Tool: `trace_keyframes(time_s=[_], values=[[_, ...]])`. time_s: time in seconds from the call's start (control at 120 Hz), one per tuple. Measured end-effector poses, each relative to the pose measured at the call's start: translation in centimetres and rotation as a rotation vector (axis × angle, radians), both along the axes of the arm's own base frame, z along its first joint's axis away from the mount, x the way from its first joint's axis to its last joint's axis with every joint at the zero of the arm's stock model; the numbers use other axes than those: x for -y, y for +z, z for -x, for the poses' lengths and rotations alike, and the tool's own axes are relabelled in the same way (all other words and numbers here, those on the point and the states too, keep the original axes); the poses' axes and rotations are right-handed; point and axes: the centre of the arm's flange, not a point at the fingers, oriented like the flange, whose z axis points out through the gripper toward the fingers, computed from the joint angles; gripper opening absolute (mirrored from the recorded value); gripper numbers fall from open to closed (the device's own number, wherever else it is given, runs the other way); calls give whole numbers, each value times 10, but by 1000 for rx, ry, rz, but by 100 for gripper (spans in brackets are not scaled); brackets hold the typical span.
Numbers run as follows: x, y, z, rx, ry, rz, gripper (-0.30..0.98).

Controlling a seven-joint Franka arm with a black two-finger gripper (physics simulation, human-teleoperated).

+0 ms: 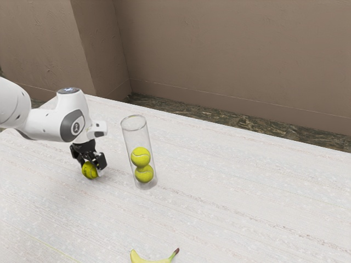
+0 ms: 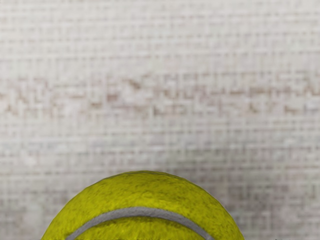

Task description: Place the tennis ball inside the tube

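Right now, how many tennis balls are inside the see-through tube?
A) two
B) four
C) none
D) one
A: inside the clear tube, one yellow ball sits above another.

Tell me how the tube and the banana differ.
The tube is clear, while the banana is yellow with a dark tip. The tube is straight, the banana curved. The tube stands on end; the banana lies flat. Both are on the table.
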Motion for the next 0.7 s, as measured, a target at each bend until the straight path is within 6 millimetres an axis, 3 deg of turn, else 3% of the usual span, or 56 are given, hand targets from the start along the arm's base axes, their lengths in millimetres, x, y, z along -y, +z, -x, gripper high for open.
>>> trace_keyframes(time_s=[0.133, 0.467, 0.583, 0.7], values=[[-1, 0, 0, -1, -1, 2, 47], [-2, 10, 0, 6, -5, -4, 38], [1, 33, 2, 24, -4, -10, 35], [8, 74, 6, 54, -8, -17, 33]])
